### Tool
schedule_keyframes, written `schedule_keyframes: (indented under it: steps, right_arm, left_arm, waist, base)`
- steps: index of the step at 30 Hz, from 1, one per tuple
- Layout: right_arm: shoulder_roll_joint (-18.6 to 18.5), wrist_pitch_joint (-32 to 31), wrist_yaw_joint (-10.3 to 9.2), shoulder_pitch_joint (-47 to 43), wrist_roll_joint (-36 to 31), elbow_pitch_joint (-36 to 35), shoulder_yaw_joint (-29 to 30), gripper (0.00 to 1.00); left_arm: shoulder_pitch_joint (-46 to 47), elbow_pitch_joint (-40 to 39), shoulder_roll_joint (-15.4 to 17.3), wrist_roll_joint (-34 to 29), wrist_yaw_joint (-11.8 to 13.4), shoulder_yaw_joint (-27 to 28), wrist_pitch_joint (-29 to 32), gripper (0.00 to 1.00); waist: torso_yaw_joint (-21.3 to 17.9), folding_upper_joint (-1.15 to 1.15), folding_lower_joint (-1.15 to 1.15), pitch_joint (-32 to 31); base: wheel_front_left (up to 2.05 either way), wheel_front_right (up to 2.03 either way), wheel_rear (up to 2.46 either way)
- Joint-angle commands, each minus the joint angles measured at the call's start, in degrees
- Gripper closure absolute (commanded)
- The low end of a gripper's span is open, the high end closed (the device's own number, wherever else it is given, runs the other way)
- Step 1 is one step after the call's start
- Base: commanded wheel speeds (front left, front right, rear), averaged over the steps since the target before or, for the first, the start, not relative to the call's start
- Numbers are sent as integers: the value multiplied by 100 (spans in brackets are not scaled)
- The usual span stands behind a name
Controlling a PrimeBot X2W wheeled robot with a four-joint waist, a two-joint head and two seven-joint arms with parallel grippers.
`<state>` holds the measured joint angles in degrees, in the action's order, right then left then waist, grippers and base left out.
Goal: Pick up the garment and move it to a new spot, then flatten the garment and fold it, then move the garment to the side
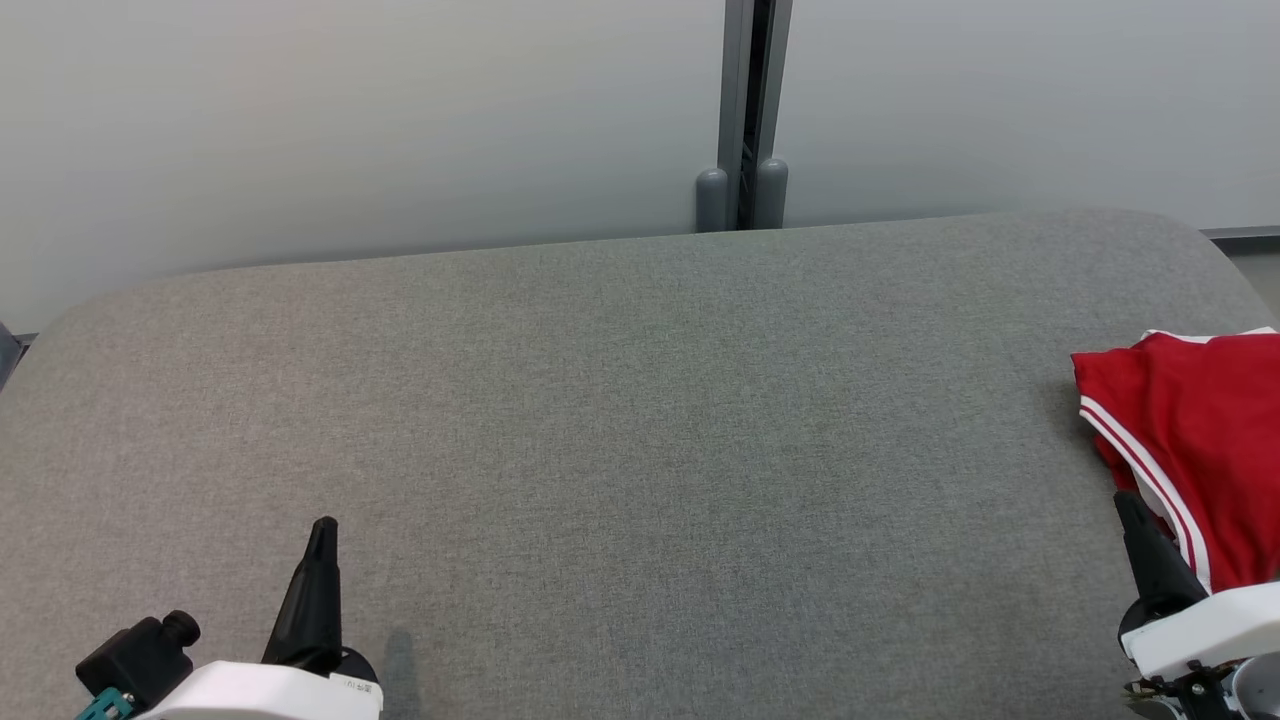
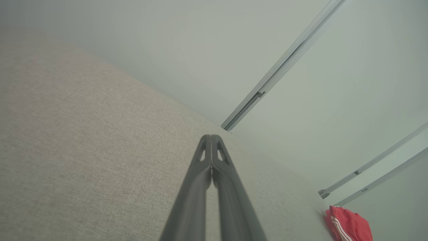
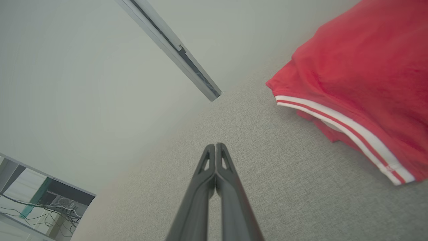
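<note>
The garment (image 1: 1200, 440) is red with white stripes along its hem and lies bunched at the far right edge of the grey fabric surface (image 1: 620, 430). In the right wrist view the garment (image 3: 361, 77) sits up and to the right of my right gripper (image 3: 215, 145), which is shut and empty, apart from the cloth. In the head view my right gripper (image 1: 1127, 500) points up just left of the garment's striped hem. My left gripper (image 1: 323, 525) is at the lower left, shut and empty; the left wrist view shows its tips (image 2: 210, 136) together and the garment (image 2: 347, 224) far off.
A pale wall (image 1: 350, 120) with a grey vertical post (image 1: 745, 110) runs behind the surface. The surface's rounded back-right corner and right edge lie close to the garment. Shelving with cables (image 3: 40, 197) shows in the right wrist view's lower left.
</note>
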<state>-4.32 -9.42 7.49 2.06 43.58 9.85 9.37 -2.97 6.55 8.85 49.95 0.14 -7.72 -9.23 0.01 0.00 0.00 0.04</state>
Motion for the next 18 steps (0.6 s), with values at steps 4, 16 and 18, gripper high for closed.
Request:
schedule_keyframes:
  steps: [4, 16, 18]
  right_arm:
    - [-40, -131, 1, 230, 413, 34, 145, 100]
    - [-34, -396, 1, 413, 1210, 255, 380, 100]
    - [-32, -436, 1, 442, 1336, 287, 417, 100]
  left_arm:
    - [218, 3, -4, 383, -87, -1, -56, 100]
    - [345, 106, -119, 1155, -224, -43, -106, 100]
    - [363, 121, -134, 1278, -239, -50, -116, 100]
  waist:
    - [0, 0, 0, 1]
    - [1, 0, 0, 4]
    - [1, 0, 0, 4]
  base:
    - [0, 0, 0]
    - [0, 0, 0]
    - [0, 0, 0]
